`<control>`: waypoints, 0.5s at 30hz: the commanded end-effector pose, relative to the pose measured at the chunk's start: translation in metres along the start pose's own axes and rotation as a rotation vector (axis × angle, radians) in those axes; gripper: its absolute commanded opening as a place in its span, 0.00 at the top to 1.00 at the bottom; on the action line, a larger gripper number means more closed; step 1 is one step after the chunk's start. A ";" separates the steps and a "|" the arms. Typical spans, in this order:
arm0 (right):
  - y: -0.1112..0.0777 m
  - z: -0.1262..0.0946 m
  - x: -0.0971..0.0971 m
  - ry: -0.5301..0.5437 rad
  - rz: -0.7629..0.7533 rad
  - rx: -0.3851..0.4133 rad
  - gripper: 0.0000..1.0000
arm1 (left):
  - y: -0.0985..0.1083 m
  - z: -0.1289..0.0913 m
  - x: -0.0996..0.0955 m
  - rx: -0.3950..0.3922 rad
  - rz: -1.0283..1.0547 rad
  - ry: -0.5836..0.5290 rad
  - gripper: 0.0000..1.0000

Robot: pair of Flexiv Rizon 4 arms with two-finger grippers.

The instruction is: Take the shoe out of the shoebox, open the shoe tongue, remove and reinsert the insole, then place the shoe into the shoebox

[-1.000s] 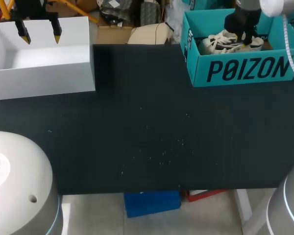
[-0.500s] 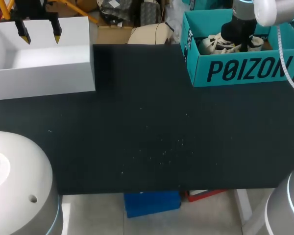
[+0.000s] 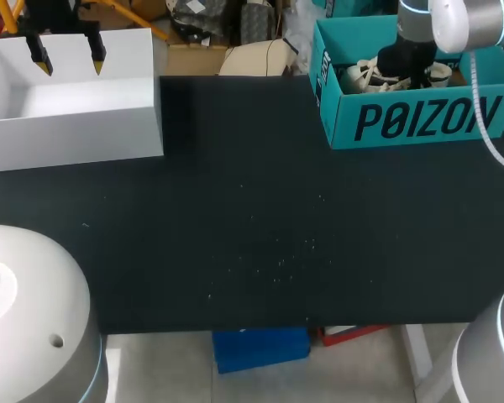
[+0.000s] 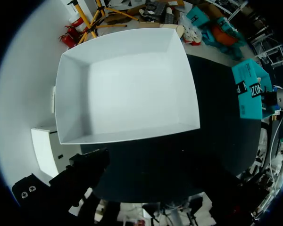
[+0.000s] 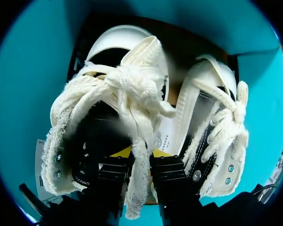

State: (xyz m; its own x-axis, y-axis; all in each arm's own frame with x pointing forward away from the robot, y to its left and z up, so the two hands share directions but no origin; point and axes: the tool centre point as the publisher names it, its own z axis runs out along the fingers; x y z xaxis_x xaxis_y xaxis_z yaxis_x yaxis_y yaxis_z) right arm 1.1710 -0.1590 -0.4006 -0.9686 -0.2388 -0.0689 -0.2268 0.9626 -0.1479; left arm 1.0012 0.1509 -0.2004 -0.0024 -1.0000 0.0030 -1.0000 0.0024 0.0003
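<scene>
Jaws of the right gripper [image 5: 142, 153] stand almost together and pinch, from both sides, the frayed tongue edge of the shoe [image 5: 125, 82]. It lies in the teal shoebox [image 3: 420, 122] at the upper right of the head view, with a second shoe [image 5: 217, 127] just beside it. Its long axis runs straight ahead of this gripper, toe farthest, while the left gripper [image 3: 68, 57] hangs wide open over the white box [image 3: 76, 126] at the upper left, well apart from it.

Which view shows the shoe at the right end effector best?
Right wrist view: the shoe fills it, laces clear. Head view shows only bits behind the right arm; left wrist shows just the distant shoebox.
</scene>
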 end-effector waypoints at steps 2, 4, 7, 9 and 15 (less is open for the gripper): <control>0.002 0.001 -0.004 0.017 0.001 0.002 1.00 | 0.000 0.000 0.000 -0.001 -0.001 -0.002 0.00; 0.001 -0.004 -0.003 0.024 0.007 -0.006 1.00 | 0.000 0.000 0.000 -0.001 -0.001 -0.002 0.00; -0.003 -0.016 0.000 0.042 0.009 -0.022 1.00 | 0.000 0.000 0.000 -0.001 -0.001 -0.002 0.00; -0.007 -0.028 0.001 0.060 0.003 -0.031 1.00 | 0.000 0.000 0.000 -0.001 -0.001 -0.002 0.00; -0.023 -0.072 -0.001 0.065 -0.004 -0.035 1.00 | 0.000 0.000 0.000 -0.001 -0.001 -0.002 0.00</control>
State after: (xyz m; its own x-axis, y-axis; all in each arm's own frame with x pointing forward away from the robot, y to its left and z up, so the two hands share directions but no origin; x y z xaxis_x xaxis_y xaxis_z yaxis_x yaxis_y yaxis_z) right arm 1.1718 -0.1682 -0.3618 -0.9718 -0.2354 -0.0149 -0.2322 0.9658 -0.1157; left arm 1.0012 0.1509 -0.2004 -0.0024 -1.0000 0.0030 -1.0000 0.0024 0.0003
